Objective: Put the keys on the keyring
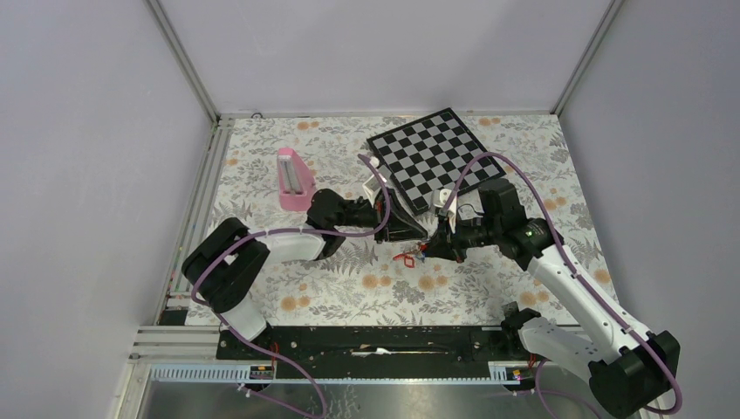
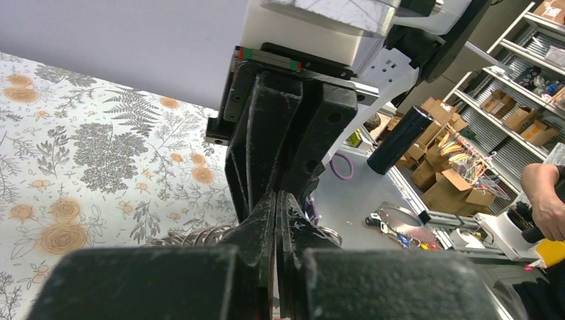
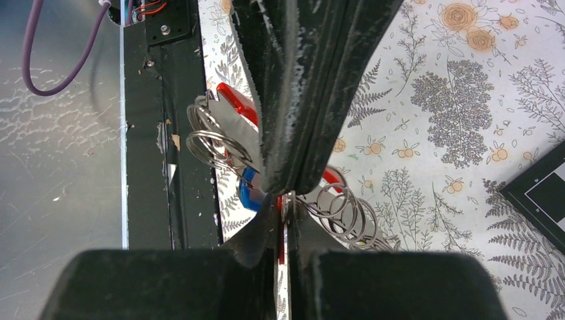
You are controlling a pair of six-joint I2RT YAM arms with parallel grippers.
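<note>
Both grippers meet tip to tip above the floral table. My right gripper (image 3: 284, 200) is shut on a thin red and grey strip, the keyring (image 3: 280, 257), edge-on between its jaws. My left gripper (image 2: 275, 199) is shut too; its black fingers (image 3: 306, 100) come down from above in the right wrist view, with a flat grey key (image 3: 230, 130) sticking out at their side. A red tag (image 3: 236, 103), a blue tag (image 3: 250, 193) and several wire rings (image 3: 340, 207) hang around the tips. From above, the keys (image 1: 408, 257) dangle below the left gripper (image 1: 417, 234) and the right gripper (image 1: 434, 247).
A black and white checkerboard (image 1: 428, 157) lies behind the grippers. A pink block (image 1: 292, 179) stands at the back left. The black base rail (image 1: 375, 342) runs along the table's near edge. Purple cables (image 1: 506, 166) loop over both arms.
</note>
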